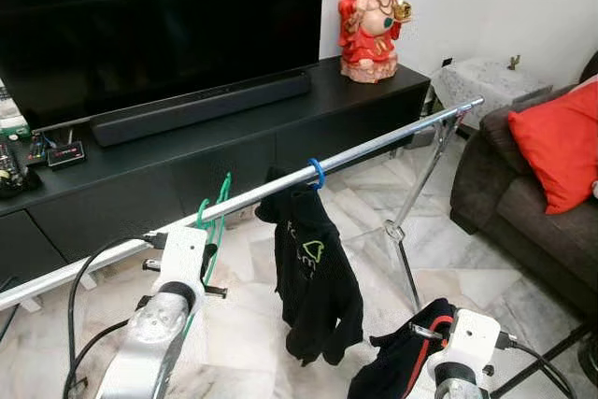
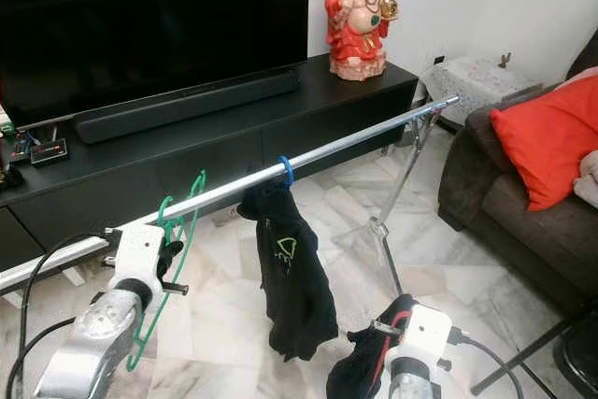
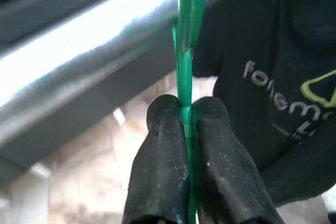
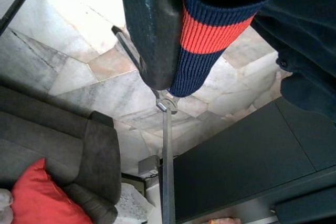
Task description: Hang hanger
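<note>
Left gripper (image 3: 187, 124) pinching green hanger (image 2: 177, 231) neck, fingers pressed tight either side of thin wire; hook sitting at rail (image 1: 374, 145), toward its left end. Hanger prob. light, springy, slippery; grip near hook seeming best. Right gripper (image 4: 210, 35) clutching dark garment (image 1: 402, 362) low.

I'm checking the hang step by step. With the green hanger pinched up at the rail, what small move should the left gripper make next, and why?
Probably ease the green hanger down until its hook settles on the silver rail, then open. The left gripper is shut on the hanger's wire just below the rail, with the hook at the bar beside the hung black garment.
</note>
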Available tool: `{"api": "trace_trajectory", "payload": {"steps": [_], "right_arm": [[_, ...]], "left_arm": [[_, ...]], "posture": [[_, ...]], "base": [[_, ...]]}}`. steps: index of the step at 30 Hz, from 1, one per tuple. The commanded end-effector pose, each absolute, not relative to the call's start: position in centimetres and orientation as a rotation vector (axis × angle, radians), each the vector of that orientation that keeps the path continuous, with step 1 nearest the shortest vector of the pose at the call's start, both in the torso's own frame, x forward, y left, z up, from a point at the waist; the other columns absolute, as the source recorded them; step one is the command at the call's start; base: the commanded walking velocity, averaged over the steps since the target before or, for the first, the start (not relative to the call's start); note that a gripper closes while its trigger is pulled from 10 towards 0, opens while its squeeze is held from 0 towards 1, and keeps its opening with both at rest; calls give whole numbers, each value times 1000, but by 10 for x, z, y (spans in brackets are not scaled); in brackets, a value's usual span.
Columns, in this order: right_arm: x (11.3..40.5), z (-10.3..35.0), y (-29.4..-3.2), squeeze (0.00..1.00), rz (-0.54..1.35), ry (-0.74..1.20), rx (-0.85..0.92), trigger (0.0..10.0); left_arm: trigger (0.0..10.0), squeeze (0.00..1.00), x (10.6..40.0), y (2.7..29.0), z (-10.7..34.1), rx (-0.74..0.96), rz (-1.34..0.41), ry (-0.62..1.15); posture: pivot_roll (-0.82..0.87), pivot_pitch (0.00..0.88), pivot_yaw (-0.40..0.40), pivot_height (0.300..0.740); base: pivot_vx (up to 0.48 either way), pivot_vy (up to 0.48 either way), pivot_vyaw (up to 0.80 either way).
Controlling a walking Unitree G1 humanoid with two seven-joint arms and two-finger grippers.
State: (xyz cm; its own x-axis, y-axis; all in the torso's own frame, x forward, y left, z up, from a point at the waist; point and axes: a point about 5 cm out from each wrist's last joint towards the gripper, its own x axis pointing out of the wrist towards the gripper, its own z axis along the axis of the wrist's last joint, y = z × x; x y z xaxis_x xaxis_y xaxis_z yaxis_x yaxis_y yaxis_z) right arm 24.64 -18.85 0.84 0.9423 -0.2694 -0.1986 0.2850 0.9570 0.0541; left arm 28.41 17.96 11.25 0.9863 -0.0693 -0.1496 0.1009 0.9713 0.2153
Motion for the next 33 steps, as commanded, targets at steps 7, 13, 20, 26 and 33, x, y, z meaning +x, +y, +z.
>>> {"api": "trace_trajectory", "payload": {"steps": [7,13,20,26,33], "right_arm": [[250,12,-188,0,-270,178,76,10000],[249,11,-189,0,-269,179,74,10000],[249,11,-188,0,-268,180,74,10000],[249,11,-188,0,-269,179,75,10000],[251,12,-188,0,-267,181,74,10000]], "left_arm": [[10000,0,278,183,126,609,-282,-45],[10000,0,265,181,116,457,-416,-41],[10000,0,250,187,78,526,-569,123],[10000,0,247,195,58,512,-555,205],[10000,0,236,209,6,360,-467,459]], "posture": [[130,14,4,740],[129,15,3,740],[128,13,5,740],[127,13,5,740],[130,9,2,740]], "base": [[0,0,0],[0,0,0],[0,0,0],[0,0,0],[0,0,0]]}}
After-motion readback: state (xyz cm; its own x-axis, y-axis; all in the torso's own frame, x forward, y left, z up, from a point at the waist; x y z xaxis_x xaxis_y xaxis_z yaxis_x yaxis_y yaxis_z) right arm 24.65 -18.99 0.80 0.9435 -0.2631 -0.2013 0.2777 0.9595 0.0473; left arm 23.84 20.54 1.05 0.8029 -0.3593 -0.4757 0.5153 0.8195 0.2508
